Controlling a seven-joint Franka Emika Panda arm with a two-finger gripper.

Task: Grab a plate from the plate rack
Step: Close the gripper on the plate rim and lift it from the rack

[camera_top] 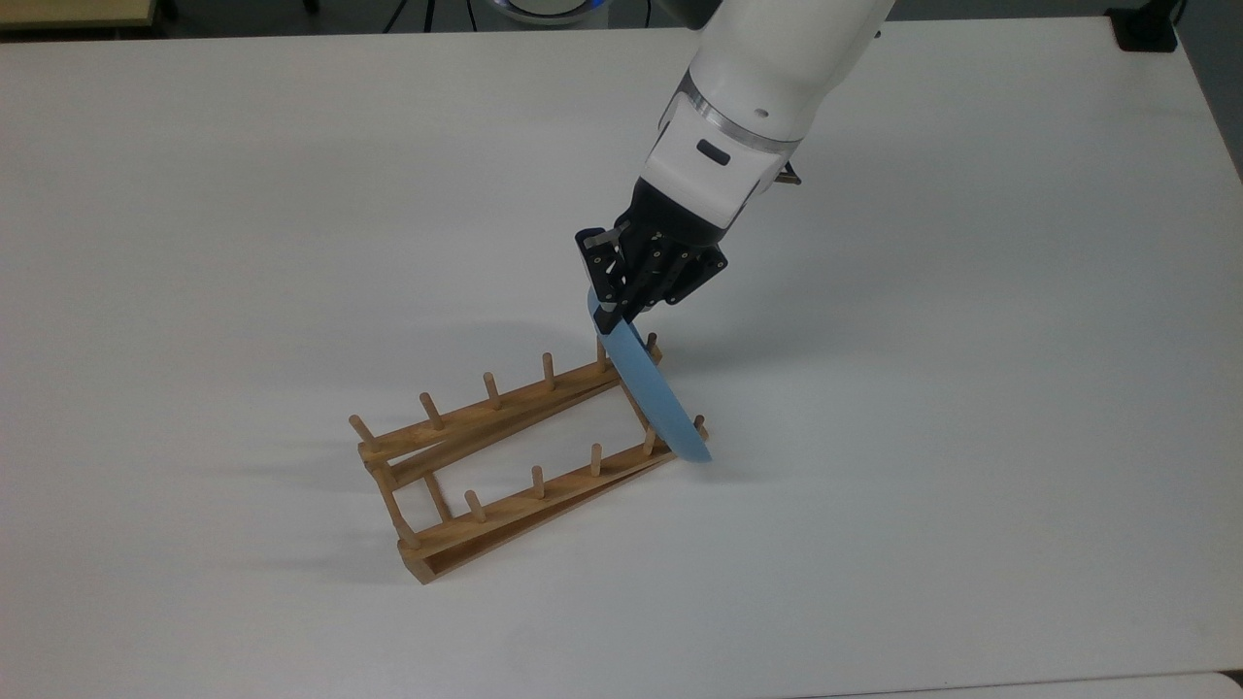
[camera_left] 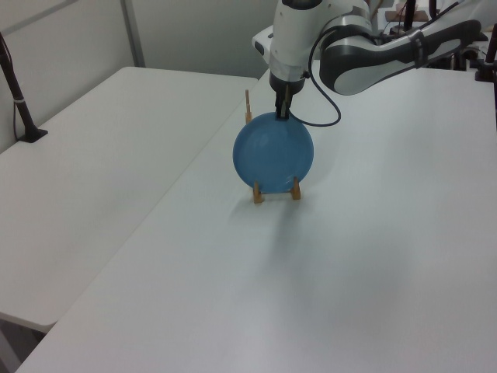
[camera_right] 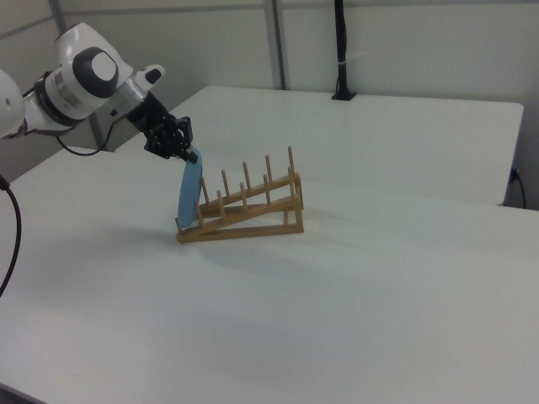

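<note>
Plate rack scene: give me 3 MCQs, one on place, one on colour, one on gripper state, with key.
1. Where does the plate stand in the plate rack?
A. At the end nearest the gripper
B. In the middle slot
C. Flat on the table beside it

2. What colour is the plate?
A. White
B. Light blue
C. Green

3. What is the gripper doing?
A. Open, high above the plate
B. Shut on a peg
C. Shut on the plate's top rim

Key: 1 A, the plate sits on edge at the rack's end below the gripper in the top view. 2 B, blue disc in the left view. 3 C, fingers pinch the upper rim in the top view.
</note>
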